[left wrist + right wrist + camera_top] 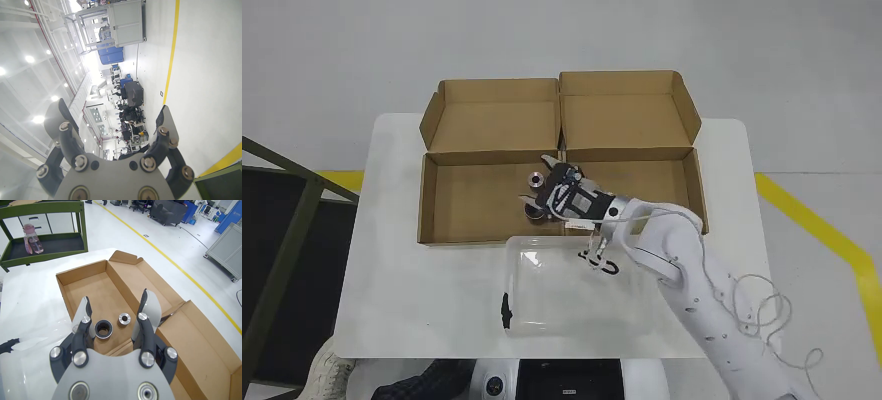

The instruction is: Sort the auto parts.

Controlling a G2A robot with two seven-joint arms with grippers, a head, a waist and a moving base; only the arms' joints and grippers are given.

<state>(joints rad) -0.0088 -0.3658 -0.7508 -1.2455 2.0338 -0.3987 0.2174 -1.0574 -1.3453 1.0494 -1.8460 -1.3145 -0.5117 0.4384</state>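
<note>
Straight down on the cardboard box (472,205) from overhead, close over that same box from the right wrist, away from it from the left.

Nothing legible anywhere (marks on the strap of the pink bottle (32,238), far beyond the right claw (115,295), are too small to read).

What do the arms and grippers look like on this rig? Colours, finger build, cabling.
Right arm: glossy white shell, thin white cable looped loosely along it. Right gripper and left gripper match: grey metal base plate, black linkages with silver bolts, pale grey fingers lined with black ribbed pads.
</note>
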